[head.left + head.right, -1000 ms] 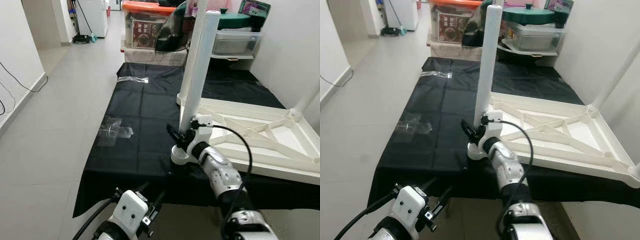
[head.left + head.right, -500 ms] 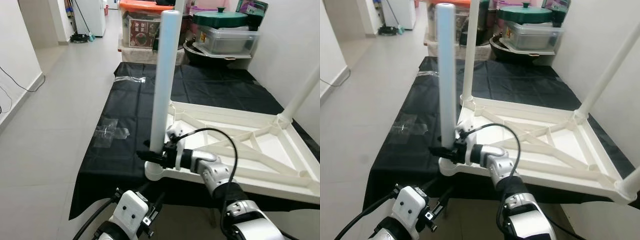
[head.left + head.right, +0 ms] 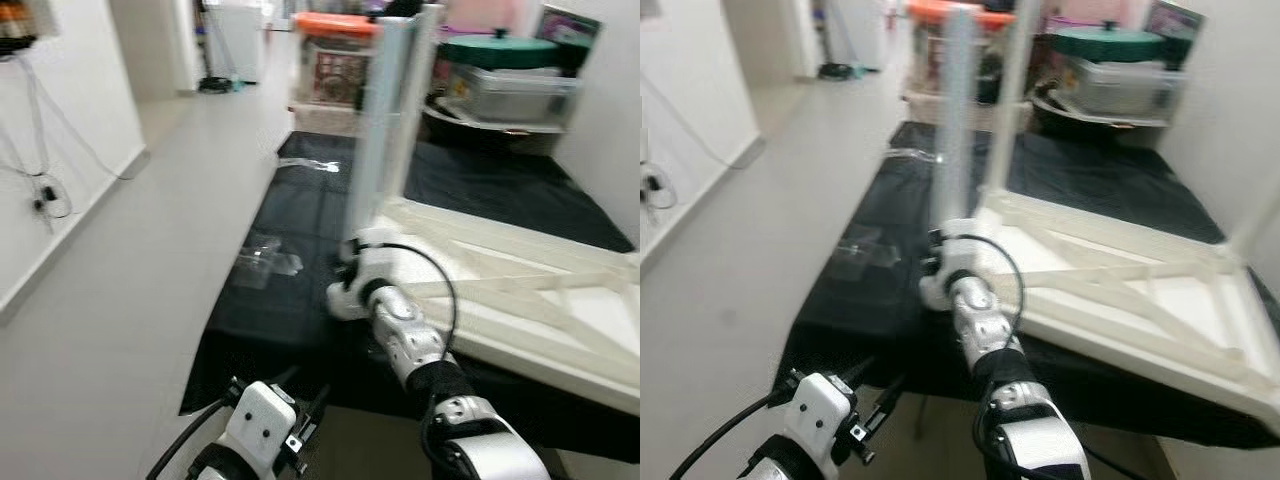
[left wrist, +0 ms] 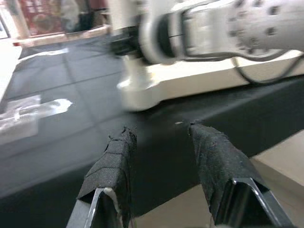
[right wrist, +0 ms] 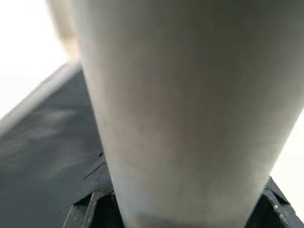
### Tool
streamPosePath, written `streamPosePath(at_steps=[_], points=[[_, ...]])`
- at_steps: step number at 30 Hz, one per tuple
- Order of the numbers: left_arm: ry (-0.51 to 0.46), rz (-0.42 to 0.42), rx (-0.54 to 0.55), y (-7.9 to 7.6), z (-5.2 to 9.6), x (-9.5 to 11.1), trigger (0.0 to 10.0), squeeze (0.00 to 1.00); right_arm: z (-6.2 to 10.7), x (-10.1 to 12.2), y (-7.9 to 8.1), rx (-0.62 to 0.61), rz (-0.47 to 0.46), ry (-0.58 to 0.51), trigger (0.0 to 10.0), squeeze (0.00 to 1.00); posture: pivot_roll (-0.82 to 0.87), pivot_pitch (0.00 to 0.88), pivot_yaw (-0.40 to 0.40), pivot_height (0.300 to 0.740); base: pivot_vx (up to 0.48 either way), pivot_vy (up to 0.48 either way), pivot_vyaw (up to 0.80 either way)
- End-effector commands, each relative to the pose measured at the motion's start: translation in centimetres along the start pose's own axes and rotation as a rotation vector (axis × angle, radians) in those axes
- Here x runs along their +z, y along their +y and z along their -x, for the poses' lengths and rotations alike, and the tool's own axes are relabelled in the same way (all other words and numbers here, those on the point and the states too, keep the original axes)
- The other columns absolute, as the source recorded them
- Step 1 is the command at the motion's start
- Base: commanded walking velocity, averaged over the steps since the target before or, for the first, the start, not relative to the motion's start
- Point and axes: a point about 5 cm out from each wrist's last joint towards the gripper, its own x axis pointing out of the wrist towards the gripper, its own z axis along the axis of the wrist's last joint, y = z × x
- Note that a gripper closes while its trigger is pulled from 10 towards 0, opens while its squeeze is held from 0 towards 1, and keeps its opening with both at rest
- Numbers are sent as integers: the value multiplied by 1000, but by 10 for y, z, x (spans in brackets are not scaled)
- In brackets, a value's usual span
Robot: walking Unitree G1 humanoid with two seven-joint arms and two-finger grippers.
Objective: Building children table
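**Table leg gripped at the frame's corner**

Table leg [image 3: 385,120] stands upright at the near corner of the upturned white table frame [image 3: 520,290] on a black sheet [image 3: 290,250]. The right end effector [image 3: 345,275] clamps its base; the left end effector [image 4: 161,156] hangs open, low.

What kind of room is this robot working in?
Probably a home, in a hallway or spare room used for storage: pale tiled floor, stacked plastic storage boxes at the far end, and an upturned white children's table on a black sheet.
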Motion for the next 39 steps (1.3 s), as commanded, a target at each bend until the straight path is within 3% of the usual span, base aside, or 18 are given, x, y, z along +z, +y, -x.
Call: streamPosePath(at_steps=[1,12,15,16,20,21,26,27,31,32,33,34,39], points=[[11,6,-10,-1,0,-2,10000,0,3,-5,-27,-192,-22,37,0,0,121,32,-89,740,0,0,0],[11,3,-16,-2,0,-3,10000,0,22,6,-22,-365,-50,-43,0,0,120,21,-91,740,0,0,0],[11,2,-17,-2,0,-3,10000,0,28,3,-34,-458,-29,-19,588,0,120,21,-91,740,0,0,0],[11,3,-18,-2,0,-3,10000,0,28,2,-42,-492,-20,-13,2902,0,116,15,-89,740,0,0,0],[11,3,-18,-2,0,-3,10000,0,31,2,-50,-526,-12,-5,2902,0,116,15,-89,740,0,0,0],[12,4,-21,-2,0,-3,10000,0,31,0,-63,-576,-8,9,10000,0,114,11,-84,740,0,0,0],[15,4,-27,-1,0,-4,10000,0,33,0,-80,-643,-1,20,10000,0,115,9,-80,740,0,0,0],[16,4,-29,-1,0,-4,10000,0,34,-1,-82,-640,-16,15,10000,1000,115,9,-80,740,0,0,0],[19,1,-32,0,0,-5,10000,0,38,-2,-76,-625,-38,7,10000,1000,120,13,-78,740,0,0,0],[19,0,-32,0,0,-5,10000,0,39,-2,-75,-622,-35,4,10000,251,120,15,-76,740,0,0,0],[19,0,-32,0,0,-5,10000,0,39,-2,-75,-622,-35,4,10000,251,120,15,-76,740,0,0,0],[20,-1,-32,0,0,-5,10000,0,40,-2,-74,-612,-35,-6,10000,0,120,15,-76,740,0,0,0],[22,-2,-36,2,0,-5,10000,0,54,3,-77,-586,-6,-48,10000,0,107,20,-65,740,0,0,0]])
